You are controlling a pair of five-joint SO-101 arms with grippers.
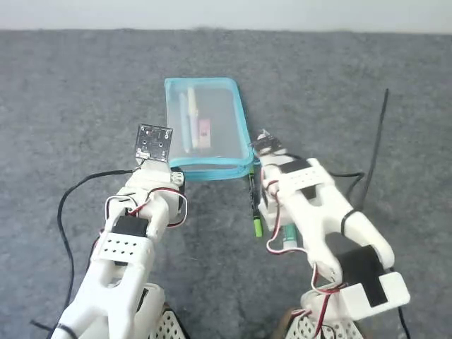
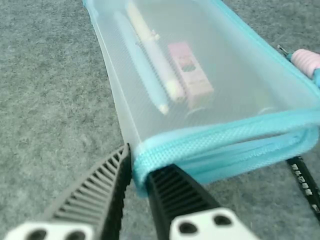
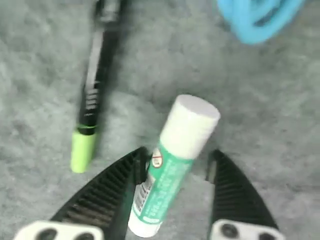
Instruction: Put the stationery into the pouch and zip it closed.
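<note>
Holding the pouch (image 2: 225, 137) by its near teal corner, left gripper (image 2: 137, 170) fingers clamped on the rim. Straddling the glue stick (image 3: 175, 160) on the carpet (image 1: 70, 106), right gripper (image 3: 177, 155) fingers apart. Green label with a red circle sign, print too blurred to read. Marker (image 3: 92, 100) just beside; open carpet all round.

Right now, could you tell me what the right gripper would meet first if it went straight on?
Most likely the glue stick, which lies between the open fingers of the right gripper; behind it is the grey table cover. Depth is hard to judge.
</note>
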